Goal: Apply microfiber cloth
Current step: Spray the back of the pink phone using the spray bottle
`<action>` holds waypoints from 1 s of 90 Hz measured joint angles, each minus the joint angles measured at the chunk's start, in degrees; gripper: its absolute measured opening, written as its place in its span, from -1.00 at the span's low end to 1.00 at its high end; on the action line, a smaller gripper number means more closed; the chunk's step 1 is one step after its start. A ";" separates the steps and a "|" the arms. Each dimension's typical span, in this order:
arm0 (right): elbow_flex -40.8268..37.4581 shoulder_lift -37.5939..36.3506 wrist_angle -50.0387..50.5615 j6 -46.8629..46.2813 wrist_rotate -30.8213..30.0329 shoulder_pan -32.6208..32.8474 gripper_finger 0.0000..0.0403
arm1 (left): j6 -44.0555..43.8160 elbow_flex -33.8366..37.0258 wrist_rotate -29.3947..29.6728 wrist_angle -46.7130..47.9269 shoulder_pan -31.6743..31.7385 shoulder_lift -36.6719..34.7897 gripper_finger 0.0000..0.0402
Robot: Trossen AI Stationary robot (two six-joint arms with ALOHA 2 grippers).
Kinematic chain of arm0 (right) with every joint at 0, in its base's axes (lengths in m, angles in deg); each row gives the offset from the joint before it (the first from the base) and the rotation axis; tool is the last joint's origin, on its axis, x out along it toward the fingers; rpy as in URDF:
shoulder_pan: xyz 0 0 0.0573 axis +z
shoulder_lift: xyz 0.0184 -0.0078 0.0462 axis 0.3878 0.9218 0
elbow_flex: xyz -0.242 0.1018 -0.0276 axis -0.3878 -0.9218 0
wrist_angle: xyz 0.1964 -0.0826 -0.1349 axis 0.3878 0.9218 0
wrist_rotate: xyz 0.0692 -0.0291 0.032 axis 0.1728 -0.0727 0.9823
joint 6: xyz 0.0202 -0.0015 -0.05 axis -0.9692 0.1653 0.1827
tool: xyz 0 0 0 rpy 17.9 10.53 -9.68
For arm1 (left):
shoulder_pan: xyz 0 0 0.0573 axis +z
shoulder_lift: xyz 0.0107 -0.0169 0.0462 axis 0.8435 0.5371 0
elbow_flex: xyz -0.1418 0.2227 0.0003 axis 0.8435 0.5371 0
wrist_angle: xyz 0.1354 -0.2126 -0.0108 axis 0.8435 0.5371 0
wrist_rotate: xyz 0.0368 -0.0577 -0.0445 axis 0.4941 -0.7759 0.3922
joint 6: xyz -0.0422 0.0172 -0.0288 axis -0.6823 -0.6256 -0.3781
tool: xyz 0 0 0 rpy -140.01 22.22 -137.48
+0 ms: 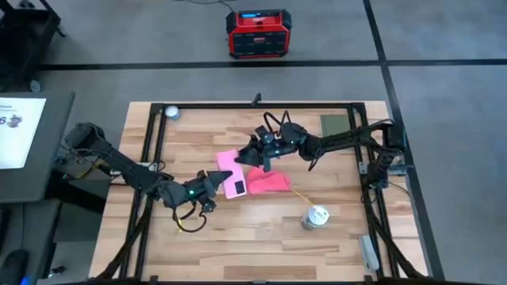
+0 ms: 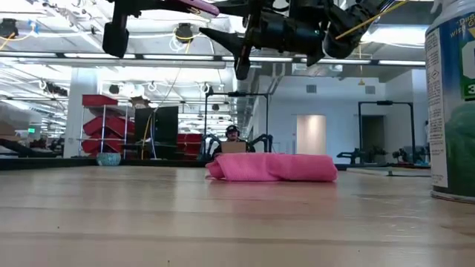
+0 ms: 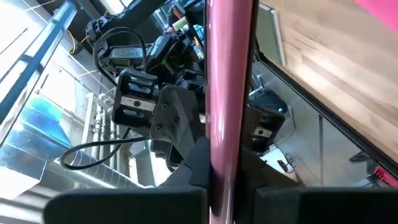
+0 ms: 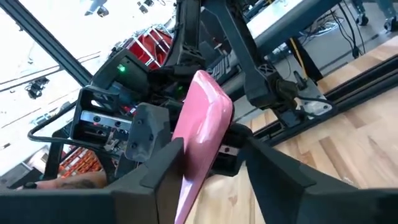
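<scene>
Currently only the left [image 1: 224, 180] gripper clamps the raised phone [image 1: 230, 167], the right is open around it; next, fetch the microfiber cloth [image 1: 267, 183].

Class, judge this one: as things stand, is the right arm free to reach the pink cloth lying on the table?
Probably yes. The right gripper is open around the phone, which the left gripper clamps, both above the table. The microfiber cloth lies uncovered just beside them, so the path is open and the right fingers are empty.

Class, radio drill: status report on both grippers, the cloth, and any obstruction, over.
Left gripper shut on pink phone, held above table; right gripper open around it. Microfiber cloth bunched on table, untouched. Canister nearby, clear of cloth.
</scene>
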State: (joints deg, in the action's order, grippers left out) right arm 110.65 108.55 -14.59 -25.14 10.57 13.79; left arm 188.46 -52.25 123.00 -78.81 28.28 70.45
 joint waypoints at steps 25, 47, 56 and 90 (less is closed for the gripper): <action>5.42 4.78 0.33 -1.36 2.34 0.77 -0.39 | -0.07 0.07 0.47 0.45 0.07 0.07 -0.99; 14.50 13.13 -3.84 -6.12 9.49 1.26 -0.37 | -0.65 0.04 1.30 0.07 0.04 0.02 -0.99; 14.69 13.13 -3.74 -5.56 10.07 0.73 -0.47 | -0.96 0.04 1.93 0.00 -0.07 0.02 -0.99; 14.67 9.31 1.32 -2.96 16.73 -1.72 -0.41 | -2.01 -0.15 2.71 0.00 -1.70 -0.02 -0.99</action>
State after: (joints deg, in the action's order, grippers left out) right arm 125.32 117.86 -13.27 -28.10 27.30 12.07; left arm 186.45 -52.41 125.70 -78.81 26.57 70.43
